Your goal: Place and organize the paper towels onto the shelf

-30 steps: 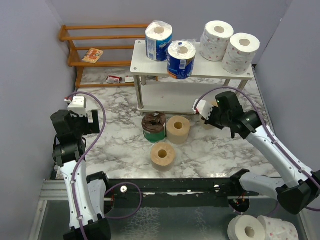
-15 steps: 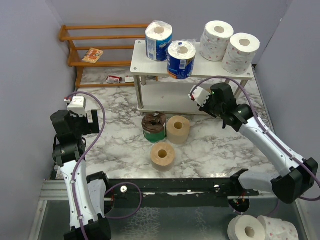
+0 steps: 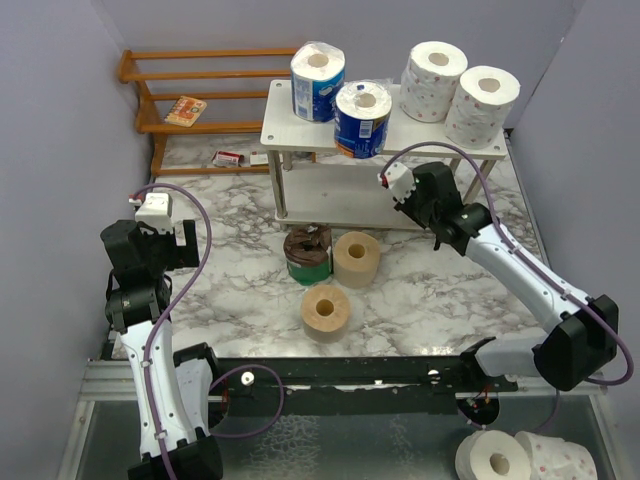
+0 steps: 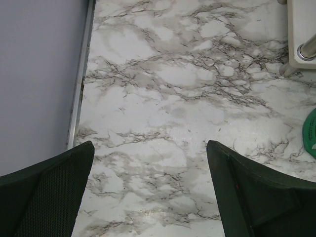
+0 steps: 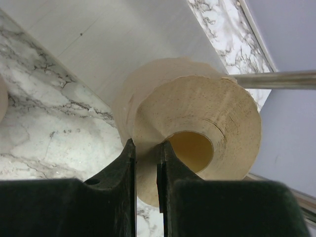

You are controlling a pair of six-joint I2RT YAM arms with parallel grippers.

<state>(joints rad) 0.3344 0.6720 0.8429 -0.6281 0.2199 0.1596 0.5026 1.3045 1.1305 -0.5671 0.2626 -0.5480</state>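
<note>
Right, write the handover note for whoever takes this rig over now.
Left gripper: open, empty, over the marble table.
Right gripper: shut on the wall of a tan paper roll, by the lower tier of the pale wooden two-tier shelf.
Done: two blue-wrapped rolls and two white rolls stand on the top tier.
Left: shelve the held roll, two more tan rolls and the dark brown green-banded roll, all three on the table.
</note>
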